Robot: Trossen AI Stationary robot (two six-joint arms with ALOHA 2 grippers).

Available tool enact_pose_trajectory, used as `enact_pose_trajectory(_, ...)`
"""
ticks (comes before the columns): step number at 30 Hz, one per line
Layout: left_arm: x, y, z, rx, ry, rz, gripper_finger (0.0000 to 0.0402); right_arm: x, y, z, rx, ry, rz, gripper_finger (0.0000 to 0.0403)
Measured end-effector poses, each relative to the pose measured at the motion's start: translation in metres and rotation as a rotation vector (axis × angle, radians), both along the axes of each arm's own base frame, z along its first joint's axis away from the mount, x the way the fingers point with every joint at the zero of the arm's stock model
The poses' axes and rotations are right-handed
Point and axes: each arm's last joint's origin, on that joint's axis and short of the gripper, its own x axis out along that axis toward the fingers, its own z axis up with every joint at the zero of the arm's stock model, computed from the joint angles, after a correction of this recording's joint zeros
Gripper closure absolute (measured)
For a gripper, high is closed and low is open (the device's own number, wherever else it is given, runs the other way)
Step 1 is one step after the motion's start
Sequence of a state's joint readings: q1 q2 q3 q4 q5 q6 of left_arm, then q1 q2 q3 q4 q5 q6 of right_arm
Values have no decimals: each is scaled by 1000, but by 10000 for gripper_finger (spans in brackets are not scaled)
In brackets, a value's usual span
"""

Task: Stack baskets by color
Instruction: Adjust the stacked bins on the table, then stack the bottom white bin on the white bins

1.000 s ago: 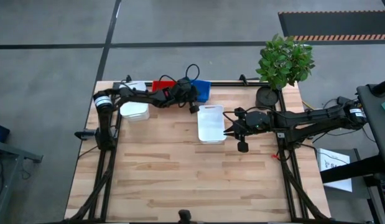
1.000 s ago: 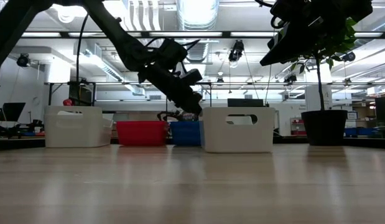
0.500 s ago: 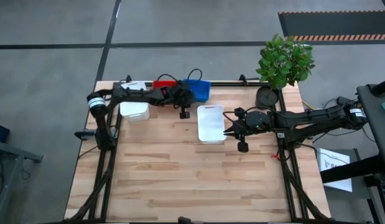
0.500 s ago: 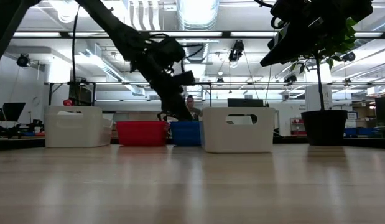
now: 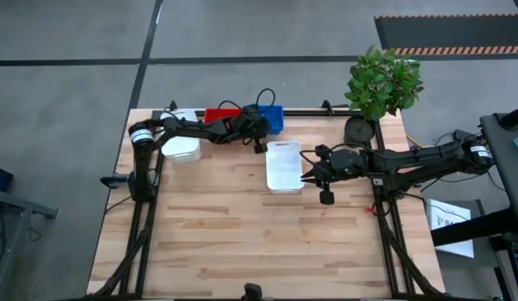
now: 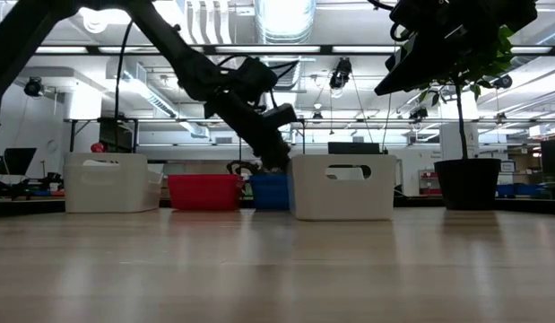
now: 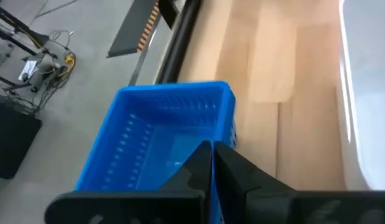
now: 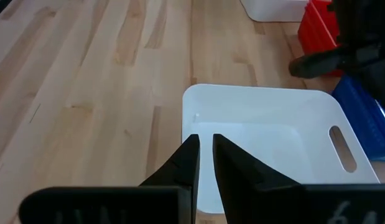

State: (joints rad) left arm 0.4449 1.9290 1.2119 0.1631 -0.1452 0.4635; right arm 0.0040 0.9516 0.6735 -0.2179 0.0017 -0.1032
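Observation:
A blue basket [image 5: 274, 118] and a red basket [image 5: 218, 114] stand side by side at the table's far edge. One white basket [image 5: 182, 147] sits at the far left, and another white basket [image 5: 284, 165] sits mid-table. My left gripper [image 7: 212, 149] is shut, with its tips at the near rim of the blue basket [image 7: 161, 130]. My right gripper [image 8: 205, 142] hangs high over the right end of the mid-table white basket [image 8: 267, 143]. Its fingers are together but for a thin slit, with nothing between them. My left gripper's shut fingertips [image 6: 279, 164] slant down from the table's left to just above the blue basket's near rim [image 6: 270, 178]. Whether they touch the rim, I cannot tell.
A black pot [image 5: 359, 130] with a leafy plant stands at the far right corner, just beyond my right arm. A black rail [image 5: 325, 111] runs along the far edge behind the baskets. Bare wood [image 5: 242, 234] fills the near half of the table.
My left gripper swung toward the table's left, over the gap between the red and blue baskets. It then came back right to the blue basket's near rim, rolling its wrist as it went. My right arm has kept still.

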Motion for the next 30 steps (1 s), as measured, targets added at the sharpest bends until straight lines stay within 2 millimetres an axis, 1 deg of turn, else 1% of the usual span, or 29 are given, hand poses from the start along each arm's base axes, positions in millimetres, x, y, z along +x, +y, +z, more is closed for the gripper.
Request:
enact_pose_trajectory(4,-2,-5,13,1,-26,1,402,0,0,-1,-1,1,0,367)
enact_pose_trajectory(7,-8,-13,29,-18,-55,1,402,-1,0,-3,1,9,-1,367)
enact_pose_trajectory(9,-15,-22,39,-56,-70,2,402,-2,0,-6,0,18,0,367)
enact_pose_trajectory(12,-25,-40,53,-125,-117,-42,402,-2,0,-8,-1,25,1,367)
enact_pose_trajectory(14,-28,-56,60,-163,-152,-114,402,-2,0,-7,-2,14,1,367)
enact_pose_trajectory(16,-32,-74,63,-190,-154,-183,402,-1,0,-6,-2,-2,1,367)
enact_pose_trajectory(20,-32,-110,72,-190,-173,-284,402,0,0,-5,-1,-11,1,367)
enact_pose_trajectory(25,-20,-149,80,-180,-227,-394,402,0,0,-4,-1,-22,1,360)
enact_pose_trajectory(27,-15,-158,82,-185,-245,-407,401,0,0,-3,-2,-32,2,349)
enact_pose_trajectory(30,-6,-164,82,-227,-263,-399,401,-3,0,1,-7,-45,6,324)
